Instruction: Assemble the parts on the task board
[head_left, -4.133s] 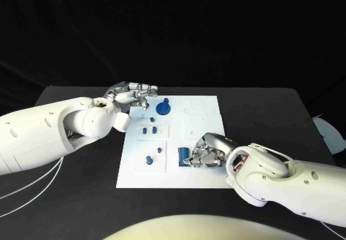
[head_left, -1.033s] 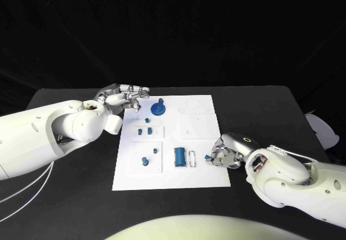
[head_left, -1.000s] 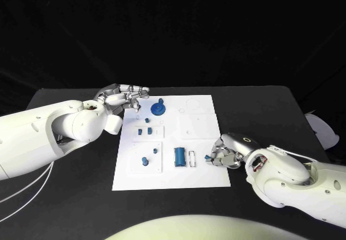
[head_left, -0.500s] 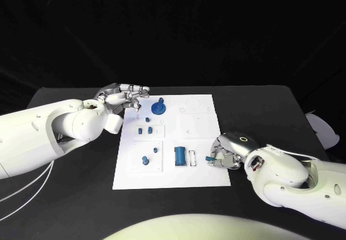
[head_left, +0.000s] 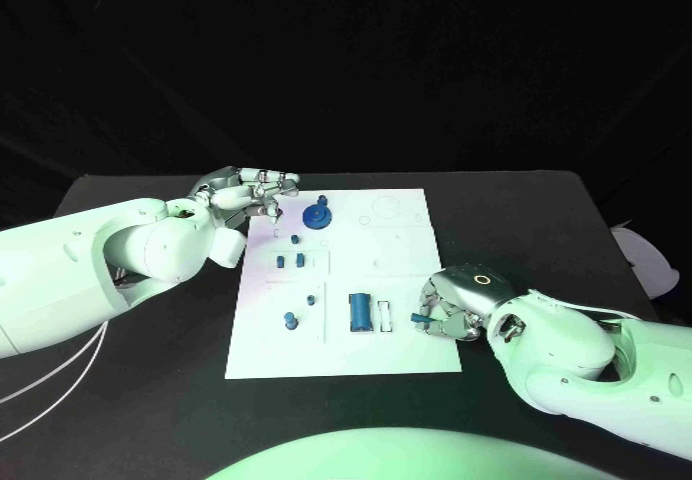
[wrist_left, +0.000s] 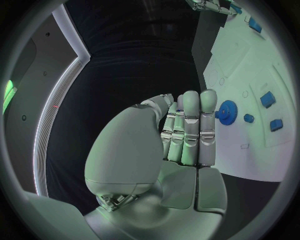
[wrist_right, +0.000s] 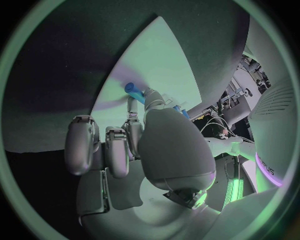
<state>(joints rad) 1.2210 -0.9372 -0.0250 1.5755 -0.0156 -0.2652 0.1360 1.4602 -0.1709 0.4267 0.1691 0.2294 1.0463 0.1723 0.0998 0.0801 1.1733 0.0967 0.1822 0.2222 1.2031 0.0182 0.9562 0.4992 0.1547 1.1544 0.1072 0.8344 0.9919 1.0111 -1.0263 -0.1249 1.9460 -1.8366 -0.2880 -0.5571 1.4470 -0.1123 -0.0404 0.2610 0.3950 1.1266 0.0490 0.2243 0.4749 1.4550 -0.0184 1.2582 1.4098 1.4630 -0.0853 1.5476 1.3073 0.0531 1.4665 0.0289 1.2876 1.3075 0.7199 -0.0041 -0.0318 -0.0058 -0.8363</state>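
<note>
Right hand (head_left: 450, 312) pinches small blue part (wrist_right: 132, 89) at task board (head_left: 404, 345) edge; align upright before seating. Left hand (head_left: 248, 192) curled empty.

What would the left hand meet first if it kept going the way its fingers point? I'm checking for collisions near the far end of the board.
Probably the round blue gear-like part on the white task board. The silver left hand points towards it, just off the board's far left corner. Height is unclear, so it might pass above.

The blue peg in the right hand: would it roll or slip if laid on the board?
The peg looks round and smooth, so it would probably roll on the flat board. The right hand pinches it by one end, so it may slip.
</note>
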